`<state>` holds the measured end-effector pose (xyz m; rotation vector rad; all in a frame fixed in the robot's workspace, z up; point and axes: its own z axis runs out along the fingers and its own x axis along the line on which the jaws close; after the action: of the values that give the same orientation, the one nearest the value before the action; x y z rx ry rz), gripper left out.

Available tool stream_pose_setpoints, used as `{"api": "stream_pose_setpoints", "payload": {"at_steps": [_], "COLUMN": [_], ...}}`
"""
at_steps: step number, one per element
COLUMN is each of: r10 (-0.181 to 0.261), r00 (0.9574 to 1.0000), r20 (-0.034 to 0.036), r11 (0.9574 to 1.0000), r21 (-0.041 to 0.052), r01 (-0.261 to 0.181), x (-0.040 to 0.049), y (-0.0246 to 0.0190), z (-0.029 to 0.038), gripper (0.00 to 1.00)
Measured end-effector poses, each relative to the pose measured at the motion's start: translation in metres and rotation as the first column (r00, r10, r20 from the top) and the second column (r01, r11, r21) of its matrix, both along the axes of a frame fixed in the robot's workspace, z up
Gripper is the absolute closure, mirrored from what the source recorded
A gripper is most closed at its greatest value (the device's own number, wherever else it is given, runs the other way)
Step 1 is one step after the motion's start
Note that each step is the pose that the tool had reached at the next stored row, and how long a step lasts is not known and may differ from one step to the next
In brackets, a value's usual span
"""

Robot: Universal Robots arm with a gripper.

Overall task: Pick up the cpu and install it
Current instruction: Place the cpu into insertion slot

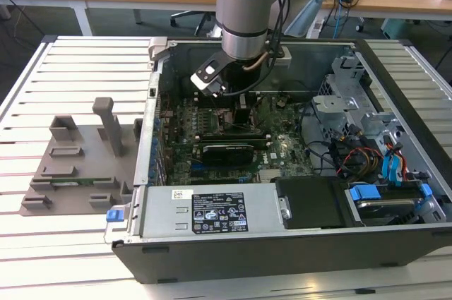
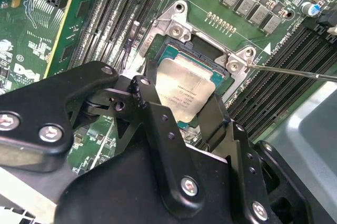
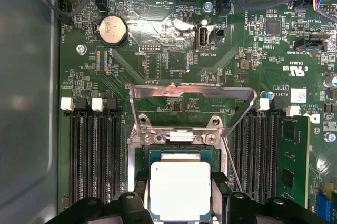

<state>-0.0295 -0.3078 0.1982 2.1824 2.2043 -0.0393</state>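
The gripper's (image 2: pixel 184 84) black linkage and screw-studded finger arms loom closest in the second wrist view, and its two fingers (image 2: pixel 147 89) are closed against opposite edges of the cpu (image 2: pixel 185 91), clamping it between them. The cpu, silvery metal top up and level, sits directly over the open socket (image 2: pixel 169 50), whose dark frame shows around the chip's edges. I cannot tell whether it rests in the socket or hangs just above it.

In the first wrist view the gripper (image 3: pixel 180 192) flanks the cpu (image 3: pixel 180 187) the same way. The socket's metal load plate (image 3: pixel 192 91) stands swung up and open just beyond it, and a thin retention lever (image 3: pixel 231 166) runs alongside. Black memory slots (image 3: pixel 95 155) line both sides of the socket, and a coin cell (image 3: pixel 113 29) sits farther off on the green motherboard (image 3: pixel 174 60).

In the exterior view the arm (image 1: pixel 246 10) reaches straight down into the open computer case (image 1: pixel 282 247), which lies on a slatted table (image 1: pixel 70 67).
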Motion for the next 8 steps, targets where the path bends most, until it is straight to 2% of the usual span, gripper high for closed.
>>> {"api": "stream_pose_setpoints", "payload": {"at_steps": [5,6,7,8], "r10": [0.000,0.000,0.000,0.000], "r00": [1.0000,1.0000,1.0000,1.0000], "r20": [0.0001,0.0000,0.0000,0.0000], "r11": [1.0000,1.0000,1.0000,1.0000], "r21": [0.0000,0.0001,0.0000,0.0000], "r01": [0.000,0.000,0.000,0.000], "x": [0.0001,0.0001,0.0002,0.0002], "y": [0.0000,0.0000,0.0000,0.0000], "z": [-0.0001,-0.0002,-0.0002,-0.0002], "gripper": [0.45,0.44,0.38,0.38]}}
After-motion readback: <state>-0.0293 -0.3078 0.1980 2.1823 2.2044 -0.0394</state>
